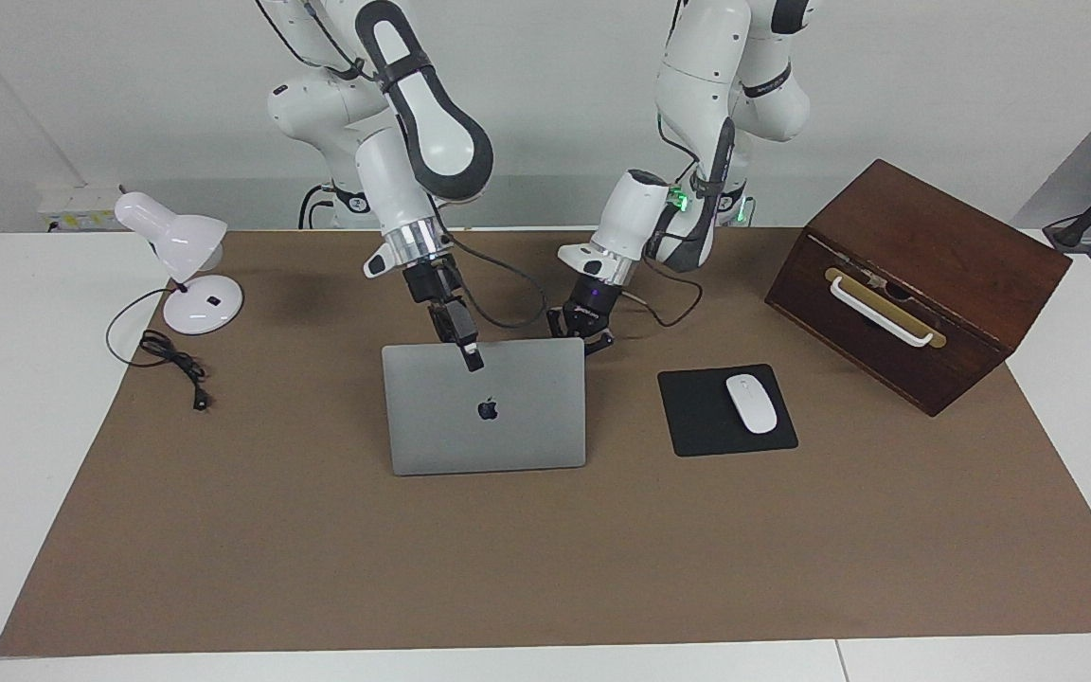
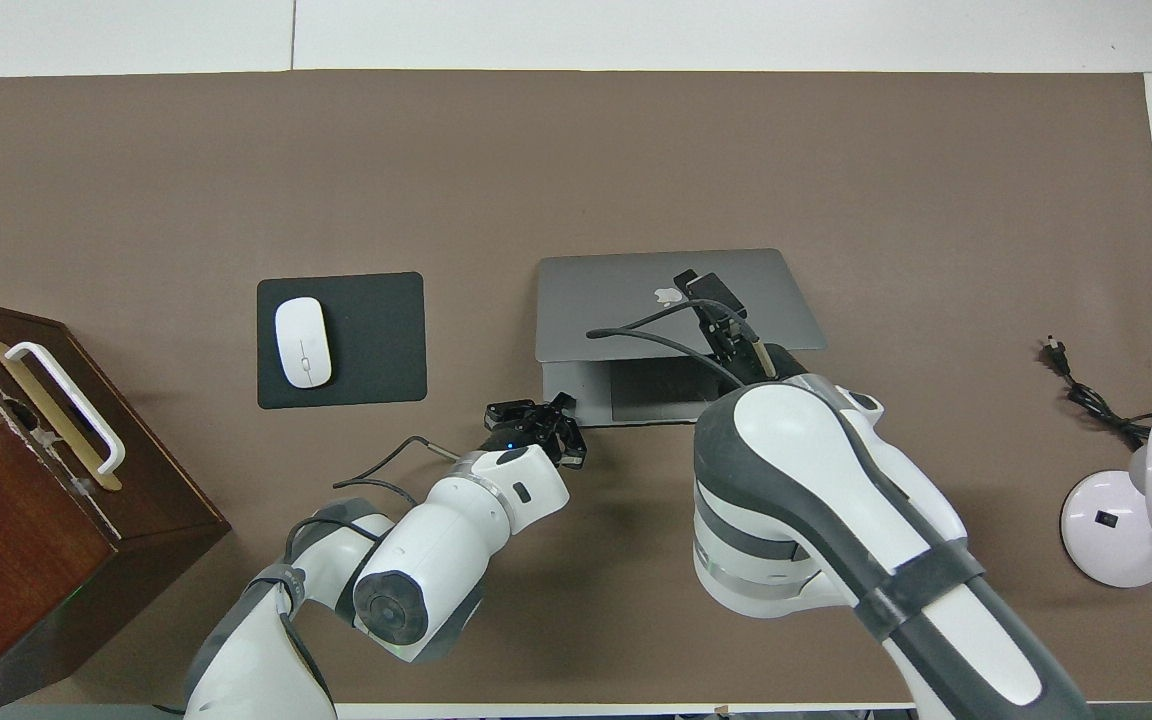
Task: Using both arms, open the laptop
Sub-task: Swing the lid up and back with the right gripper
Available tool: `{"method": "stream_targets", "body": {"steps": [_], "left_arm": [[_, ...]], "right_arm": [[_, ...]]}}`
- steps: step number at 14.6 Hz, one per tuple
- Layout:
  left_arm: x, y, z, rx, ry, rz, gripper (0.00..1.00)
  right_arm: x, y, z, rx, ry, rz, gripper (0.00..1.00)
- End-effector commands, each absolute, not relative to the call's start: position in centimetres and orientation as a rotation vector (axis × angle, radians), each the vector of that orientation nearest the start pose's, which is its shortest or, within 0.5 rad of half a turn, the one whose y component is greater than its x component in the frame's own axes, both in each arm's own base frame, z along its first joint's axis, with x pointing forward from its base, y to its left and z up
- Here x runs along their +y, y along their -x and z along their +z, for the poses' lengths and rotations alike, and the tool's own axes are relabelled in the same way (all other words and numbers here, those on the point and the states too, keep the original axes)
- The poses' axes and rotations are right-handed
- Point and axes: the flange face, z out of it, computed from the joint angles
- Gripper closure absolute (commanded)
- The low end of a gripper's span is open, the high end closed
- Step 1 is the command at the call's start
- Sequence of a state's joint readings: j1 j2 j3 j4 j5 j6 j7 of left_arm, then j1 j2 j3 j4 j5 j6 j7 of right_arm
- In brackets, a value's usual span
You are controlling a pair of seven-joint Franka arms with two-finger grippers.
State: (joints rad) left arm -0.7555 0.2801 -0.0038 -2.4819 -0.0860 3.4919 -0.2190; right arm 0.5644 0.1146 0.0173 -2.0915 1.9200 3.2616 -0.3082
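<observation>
Facing view: we see the laptop mid-frame, lid part-raised, keyboard hidden. Right gripper is open at the lid's top edge; left gripper, fingers spread, sits at its upper-right corner.

Overhead view: right arm covers much of the base.

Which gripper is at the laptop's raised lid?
The right gripper, at the laptop lid's raised edge; the left gripper is low at the base's corner instead.
</observation>
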Motion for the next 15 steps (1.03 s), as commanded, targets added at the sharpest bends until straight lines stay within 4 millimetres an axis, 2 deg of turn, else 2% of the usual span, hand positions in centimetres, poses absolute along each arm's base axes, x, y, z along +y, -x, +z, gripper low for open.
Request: {"method": "stream_targets", "body": {"steps": [1, 8, 15], "left_arm": [[-35.3, -38.7, 24.2, 0.736, 3.206, -1.065, 1.00], [-35.3, -38.9, 24.2, 0.733, 3.205, -1.068, 1.00], [-35.3, -38.9, 24.2, 0.730, 3.205, -1.068, 1.00]], "right_arm": [[20.4, -52.0, 40.8, 1.166, 1.960, -0.673, 0.00], [16.6, -54.9, 41.8, 1.130, 1.931, -0.706, 0.00], [14.5, -57.4, 42.7, 1.102, 1.909, -0.730, 0.00]]}}
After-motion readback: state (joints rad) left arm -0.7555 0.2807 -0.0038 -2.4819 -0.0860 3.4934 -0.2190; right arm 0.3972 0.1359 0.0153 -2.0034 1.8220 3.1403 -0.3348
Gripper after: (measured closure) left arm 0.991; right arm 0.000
